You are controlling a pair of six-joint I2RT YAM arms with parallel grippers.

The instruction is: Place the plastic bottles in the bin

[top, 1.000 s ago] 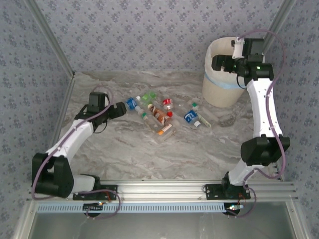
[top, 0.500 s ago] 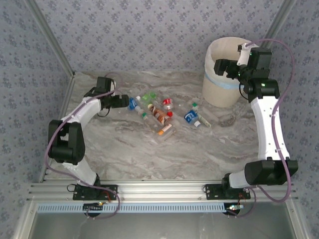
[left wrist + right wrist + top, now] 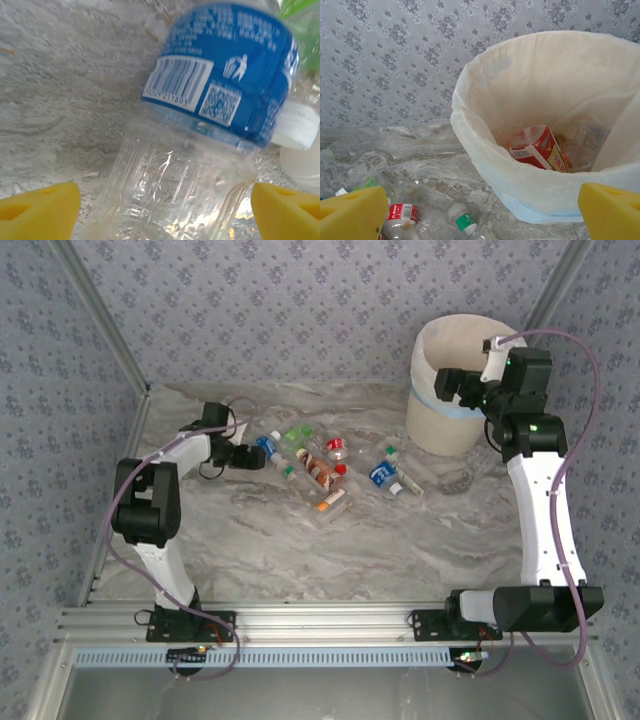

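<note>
inside bin (image 3: 545,65) (right wrist): red-labelled bottle (image 3: 537,147)

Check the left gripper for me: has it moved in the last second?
Yes. The left gripper has edged rightward, closing on the blue-labelled bottle, which has stayed put; its open jaws now flank that bottle.
</note>
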